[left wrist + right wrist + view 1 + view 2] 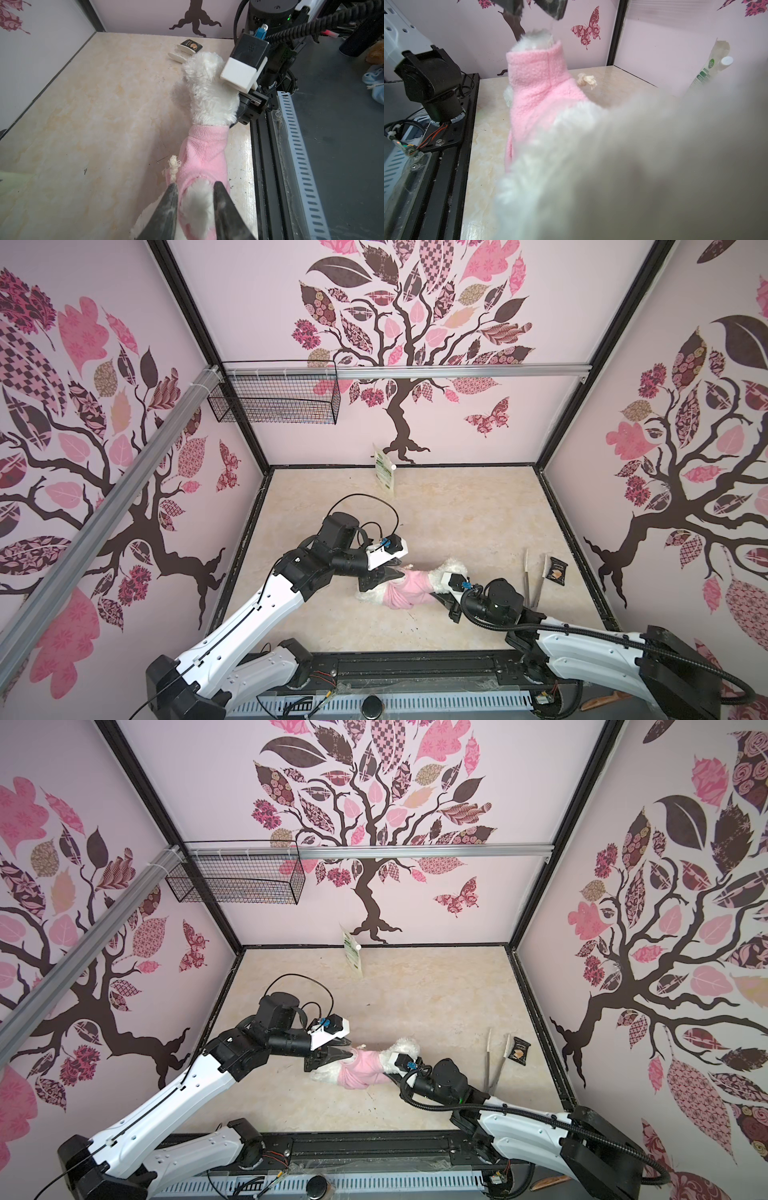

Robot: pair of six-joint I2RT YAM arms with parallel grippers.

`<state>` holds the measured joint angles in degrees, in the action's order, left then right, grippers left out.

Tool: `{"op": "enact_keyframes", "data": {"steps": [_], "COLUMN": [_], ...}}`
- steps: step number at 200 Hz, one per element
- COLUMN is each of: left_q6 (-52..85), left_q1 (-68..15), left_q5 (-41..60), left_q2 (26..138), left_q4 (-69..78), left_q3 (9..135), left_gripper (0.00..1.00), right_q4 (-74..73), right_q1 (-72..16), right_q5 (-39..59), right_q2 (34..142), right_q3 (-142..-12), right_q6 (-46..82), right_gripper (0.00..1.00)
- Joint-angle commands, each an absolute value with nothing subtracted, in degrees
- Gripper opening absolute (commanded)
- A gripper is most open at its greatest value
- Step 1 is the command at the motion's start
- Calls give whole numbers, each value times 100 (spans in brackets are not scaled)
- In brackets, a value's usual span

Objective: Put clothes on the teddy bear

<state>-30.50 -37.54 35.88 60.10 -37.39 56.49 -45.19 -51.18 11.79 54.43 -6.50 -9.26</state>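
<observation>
In both top views the teddy bear (451, 566) is held over the beige table (457, 510), its body inside the pink top (401, 593), between the left gripper (384, 574) and right gripper (440, 597).

The left wrist view shows the left gripper's jaws spread on either side of a white furry limb poking from the pink top.

In the right wrist view, blurred fur fills the lower right of the frame; the right gripper, nearly closed, probably pinches the bear.
</observation>
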Motion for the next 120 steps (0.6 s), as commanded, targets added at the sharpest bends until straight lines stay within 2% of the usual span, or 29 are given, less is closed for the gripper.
{"op": "enact_keyframes", "data": {"steps": [1,62,81,107,120], "left_q6": [-3261,-3369,-3320,-2778,-2129], "left_q1": [-3788,-3919,-3924,-3912,-3837], "left_q5": [3536,3279,3287,3612,3917], "left_q2": [6030,6360,6431,6211,5928], "left_q4": [-3981,-3996,-3879,-3402,-2841], "left_q3": [5849,5789,5784,5709,5563], "left_gripper": [31,29,20,0,0], "right_q4": [-4844,-4895,-4944,-4904,-4894], "right_q1": [-5092,-5089,-5089,-5089,-5093], "right_q5": [1231,1266,1283,980,637], "right_q2": [5458,5490,5504,5406,5282], "right_q3": [-995,-1025,-992,-829,-729], "right_q6": [-975,-890,-859,-832,-703], "right_gripper": [10,10,10,10,9]}}
